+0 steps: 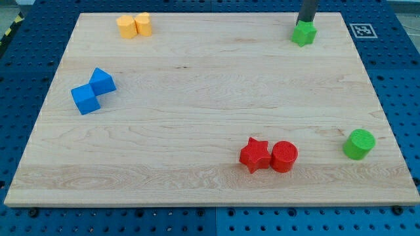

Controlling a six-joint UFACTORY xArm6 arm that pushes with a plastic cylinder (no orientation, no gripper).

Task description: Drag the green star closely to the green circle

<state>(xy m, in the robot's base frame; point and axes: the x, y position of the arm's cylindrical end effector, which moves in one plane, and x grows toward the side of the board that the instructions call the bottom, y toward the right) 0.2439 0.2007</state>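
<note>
The green star (pixel 303 33) lies near the view's top right corner of the wooden board (pixel 197 98). My tip (pixel 306 21) stands right at the star's upper edge, touching or almost touching it. The green circle (pixel 359 143) sits far below, near the board's right edge at the view's lower right. A wide stretch of board separates the star and the circle.
A red star (pixel 254 155) and a red circle (pixel 284 157) sit side by side at the bottom centre-right. Two blue blocks (pixel 93 90) lie at the left. Two yellow-orange blocks (pixel 134 26) lie at the top left. A marker tag (pixel 362 30) is off the board's top right.
</note>
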